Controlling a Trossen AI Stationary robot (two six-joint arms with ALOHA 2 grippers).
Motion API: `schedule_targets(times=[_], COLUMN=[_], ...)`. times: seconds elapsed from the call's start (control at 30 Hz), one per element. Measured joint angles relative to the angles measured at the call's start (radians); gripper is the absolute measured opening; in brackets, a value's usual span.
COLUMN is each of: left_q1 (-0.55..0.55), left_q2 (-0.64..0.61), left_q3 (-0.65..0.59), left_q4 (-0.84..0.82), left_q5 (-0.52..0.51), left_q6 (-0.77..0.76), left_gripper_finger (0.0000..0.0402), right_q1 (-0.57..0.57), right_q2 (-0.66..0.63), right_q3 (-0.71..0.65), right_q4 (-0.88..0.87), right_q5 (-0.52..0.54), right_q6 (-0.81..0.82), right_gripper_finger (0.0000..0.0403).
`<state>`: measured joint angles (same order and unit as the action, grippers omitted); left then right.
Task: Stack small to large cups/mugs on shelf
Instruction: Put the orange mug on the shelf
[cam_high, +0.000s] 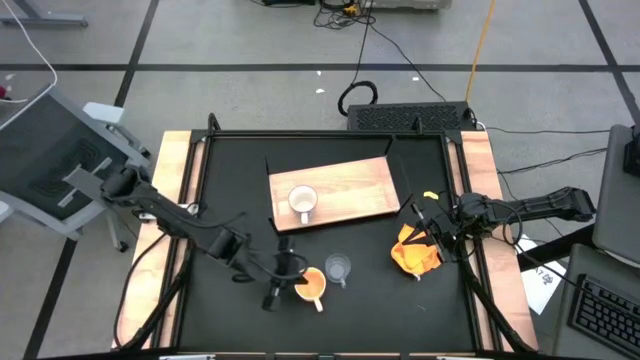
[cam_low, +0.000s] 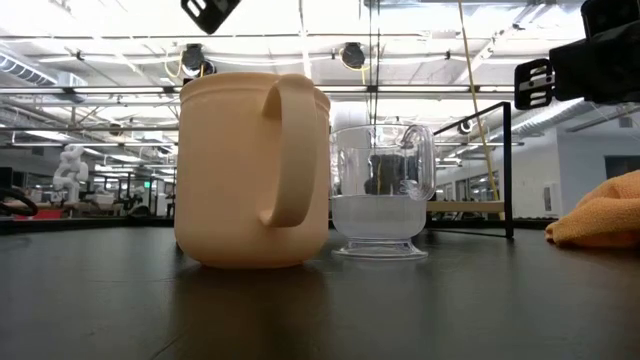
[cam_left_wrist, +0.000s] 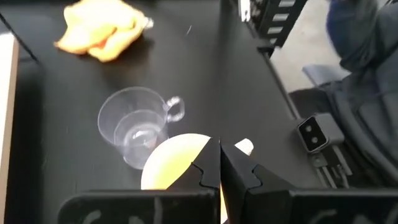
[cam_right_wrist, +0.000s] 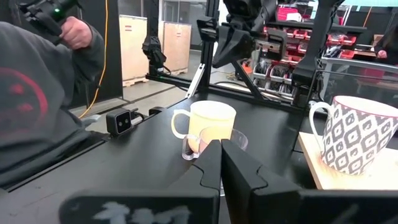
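— Wood first: where does the flat, light-brown wooden shelf board (cam_high: 335, 192) lie?

— Toward the far edge of the black surface (cam_high: 230, 190), about mid-way across. On its near left corner stands the white patterned mug with a handle (cam_high: 303, 203), upright.

— And the other two cups?

— Both near the front edge, off the board. The yellow-orange plastic mug with a handle (cam_high: 312, 286) stands upright, and the clear glass cup with a small handle (cam_high: 338, 268) sits just beside it, toward the right edge. From table height the two look close to touching — I cannot tell if they do.

— Which arm is nearer?

— The left one, plainly. The left claw (cam_high: 290, 280) hangs right over the yellow-orange mug's rim, clenched, with nothing between its fingers (cam_left_wrist: 208, 171). Its wrist camera looks down into the mug just past the fingertips, with the glass cup beyond.

— And the right?

— The right claw (cam_high: 428, 222) waits near the right edge, above the crumpled orange-yellow cloth (cam_high: 415, 254), clenched too and holding nothing. The cups are well apart from it.

— So what does the next move turn on?

— My judgement: the left claw must release before it can take anything. The mug is directly beneath it, while the shelf lies away toward the far edge, slightly right.
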<state>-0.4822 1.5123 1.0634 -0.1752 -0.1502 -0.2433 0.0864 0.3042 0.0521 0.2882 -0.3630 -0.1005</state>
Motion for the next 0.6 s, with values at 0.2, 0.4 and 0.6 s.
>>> schedule_targets(times=[0.2,0.4,0.6], left_q1=[0.027,0.052,0.058], left_q2=[0.084,0.166,0.194], left_q3=[0.120,0.242,0.320], left_q4=[-0.161,-0.313,-0.352], left_q5=[0.019,0.058,0.097], left_q6=[-0.098,-0.191,-0.201], left_gripper_finger=[0.0000,0.0003,0.0020], right_q1=[0.000,0.000,0.000], right_q2=[0.000,0.000,0.000], right_q3=[0.000,0.000,0.000], right_q4=[0.000,-0.001,-0.001], right_q5=[0.000,0.000,0.000], right_q6=[0.002,0.002,0.002], right_gripper_finger=[0.0000,0.0000,0.0000])
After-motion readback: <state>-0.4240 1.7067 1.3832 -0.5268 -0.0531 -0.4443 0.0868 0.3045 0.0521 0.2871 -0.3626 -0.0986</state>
